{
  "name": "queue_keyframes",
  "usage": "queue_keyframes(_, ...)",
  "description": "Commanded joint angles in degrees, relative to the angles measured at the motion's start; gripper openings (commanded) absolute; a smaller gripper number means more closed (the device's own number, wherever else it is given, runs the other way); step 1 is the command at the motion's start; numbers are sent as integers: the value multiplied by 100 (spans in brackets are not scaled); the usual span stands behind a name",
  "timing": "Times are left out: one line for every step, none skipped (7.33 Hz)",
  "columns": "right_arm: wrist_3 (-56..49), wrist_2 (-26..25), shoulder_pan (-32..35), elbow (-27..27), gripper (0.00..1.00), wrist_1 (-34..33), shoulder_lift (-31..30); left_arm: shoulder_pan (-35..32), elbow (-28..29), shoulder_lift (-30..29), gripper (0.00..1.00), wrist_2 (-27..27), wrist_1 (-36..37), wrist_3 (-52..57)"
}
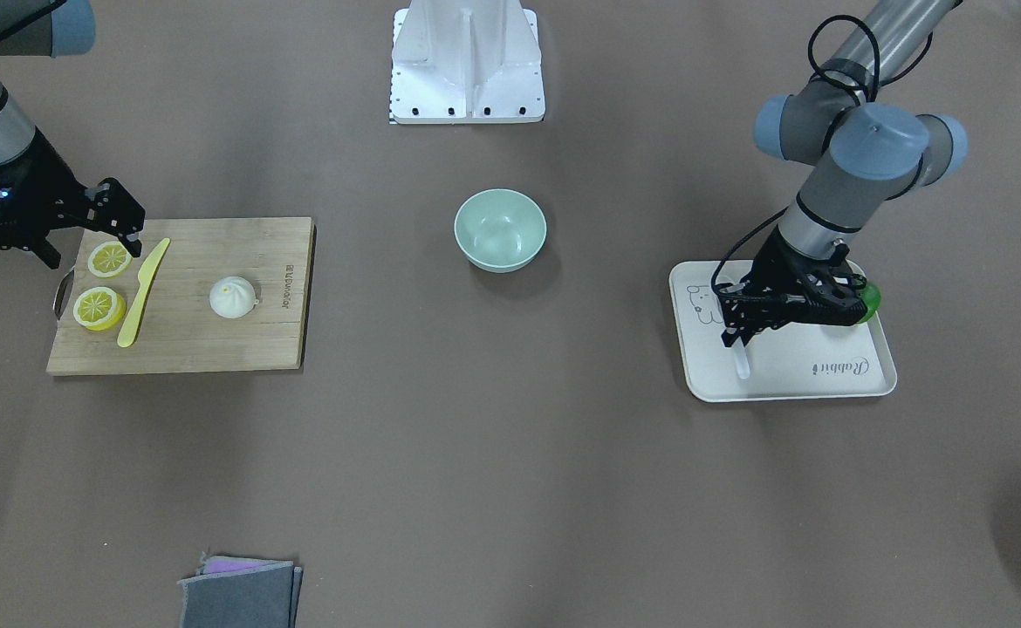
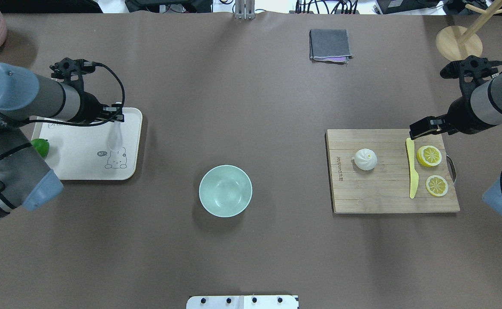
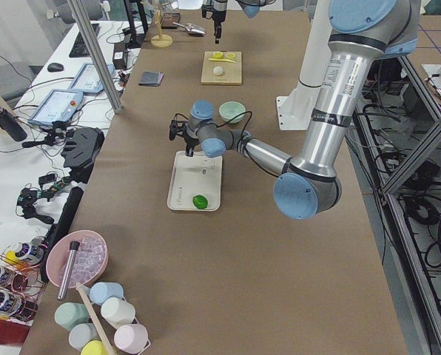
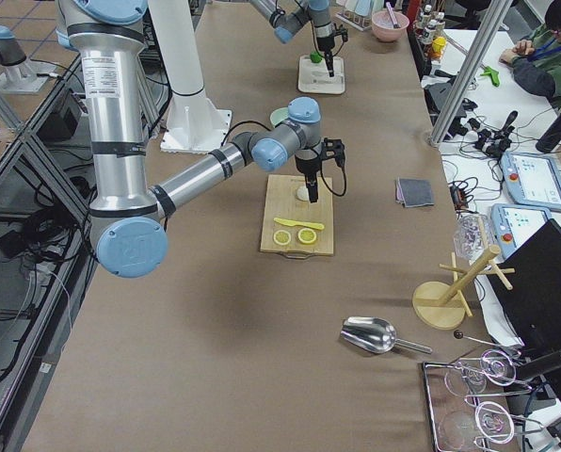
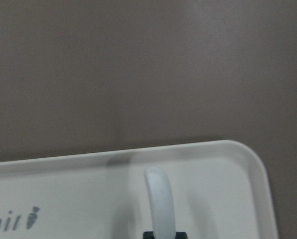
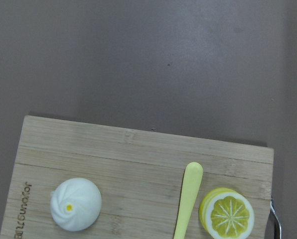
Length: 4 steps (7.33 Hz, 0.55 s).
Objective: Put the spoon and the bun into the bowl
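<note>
Nearest the robot's edge of the desk, about in the middle, sits the green bowl (image 2: 225, 193). Nothing is in it, so neither job is done.

A little further out, toward the right end of the desk, lies a wooden board (image 2: 384, 199). The white bun (image 2: 365, 159) sits on the side of the board that faces the middle of the desk. A yellow knife (image 2: 412, 176) and two lemon slices (image 2: 429, 156) lie on the other side. The right gripper (image 2: 415, 131) hangs over the far edge of the board, by the tip of the knife and apart from the bun. Its jaws are spread.

Toward the left end of the desk is a white tray (image 2: 83, 165) with a green ball (image 2: 40, 146) on it. The left gripper (image 2: 114, 118) is over the tray, and its jaws look to be pinching the white spoon (image 5: 158, 199) near the middle. It is hard to say if the spoon is off the tray.

Far off, by the far edge, lies a folded grey cloth (image 2: 329, 45).

The step in hand looks like picking up the spoon. Next, the left arm would need to lift it clear of the tray's rim, carry it over the bowl and let go. The right arm would need to slide toward the middle of the desk, come down around the bun with spread jaws, and keep off the knife.
</note>
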Motion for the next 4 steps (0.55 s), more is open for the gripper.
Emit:
queue_keyframes(2,-9,-15,0,100,0,0,924,-347,-414,0,1001,8,-1378)
queue_keyframes(2,-9,-15,-8,100,0,0,1294,-348,-676,0,1381,17,-1818)
queue_keyframes(11,-9,-15,-8,100,0,0,1620,-357,-853,0,1716,17,-2153)
queue_keyframes(150,-9,-32,0,100,9,9,1858,-366,-916,0,1919,17,-2208)
